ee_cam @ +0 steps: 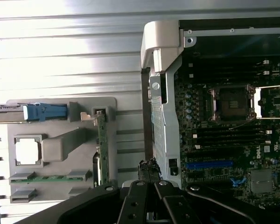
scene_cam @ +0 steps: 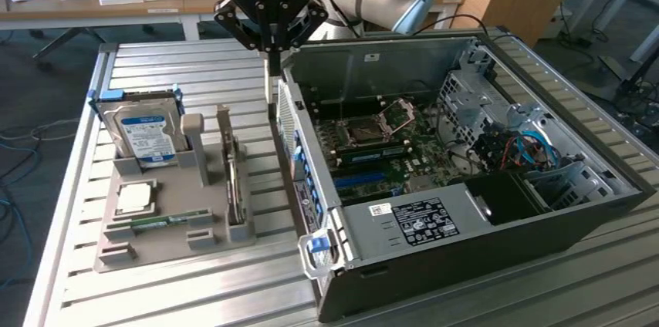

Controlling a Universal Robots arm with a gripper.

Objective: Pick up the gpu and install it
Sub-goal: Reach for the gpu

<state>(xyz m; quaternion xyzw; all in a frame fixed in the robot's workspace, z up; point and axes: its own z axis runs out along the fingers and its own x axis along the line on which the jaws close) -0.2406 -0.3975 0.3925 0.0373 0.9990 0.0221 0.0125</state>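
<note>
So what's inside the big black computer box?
A green motherboard with an open processor socket, a blue slot, blue cables and a labelled power supply. The power supply covers whatever lies under it, so that part cannot be seen.

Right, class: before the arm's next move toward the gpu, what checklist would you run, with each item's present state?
1. gpu stands upright in the grey tray: ok.
2. Gripper open for grasping: not ok, shut, nothing held.
3. Gripper above the gpu: not ok, it hangs by the computer case wall.
4. Computer case side open, motherboard exposed: ok.
5. Blue expansion slot empty: ok.
</note>
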